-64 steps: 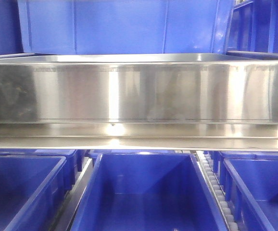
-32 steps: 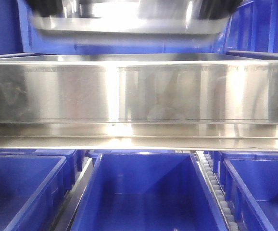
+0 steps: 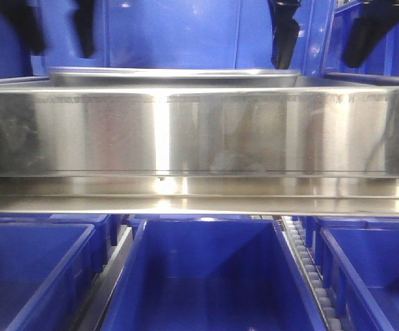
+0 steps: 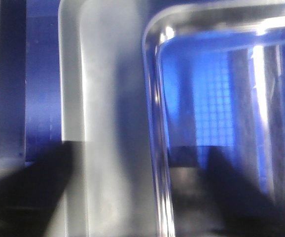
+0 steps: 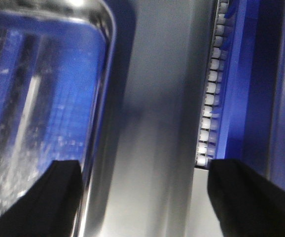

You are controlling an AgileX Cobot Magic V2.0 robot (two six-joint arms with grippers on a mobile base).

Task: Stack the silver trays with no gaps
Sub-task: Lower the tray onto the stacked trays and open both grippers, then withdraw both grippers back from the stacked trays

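One silver tray (image 3: pixel 175 72) lies flat just behind the broad steel rail; only its thin rim shows from the front. My left gripper (image 3: pixel 54 31) hangs open above its left end and my right gripper (image 3: pixel 327 34) open above its right end, neither touching it. In the left wrist view the tray's rounded corner (image 4: pixel 155 98) runs between the spread dark fingers (image 4: pixel 24 197) of the left gripper (image 4: pixel 140 163). The right wrist view shows the tray's other end (image 5: pixel 103 74) beside the left finger (image 5: pixel 34 197) of the right gripper (image 5: pixel 142 173). Whether another tray lies under it is hidden.
The mirror-like steel rail (image 3: pixel 199 138) spans the whole front view. Blue plastic bins (image 3: pixel 206 276) stand below it and more blue bins (image 3: pixel 172 34) behind. A white roller track (image 5: pixel 211 98) runs along the tray's right side. A matt grey steel surface (image 4: pixel 103 123) lies beside the tray.
One second ago no tray or gripper showed. Half a second ago the tray came down high in view, carried. Now it rests low behind the rail, both grippers open above it.
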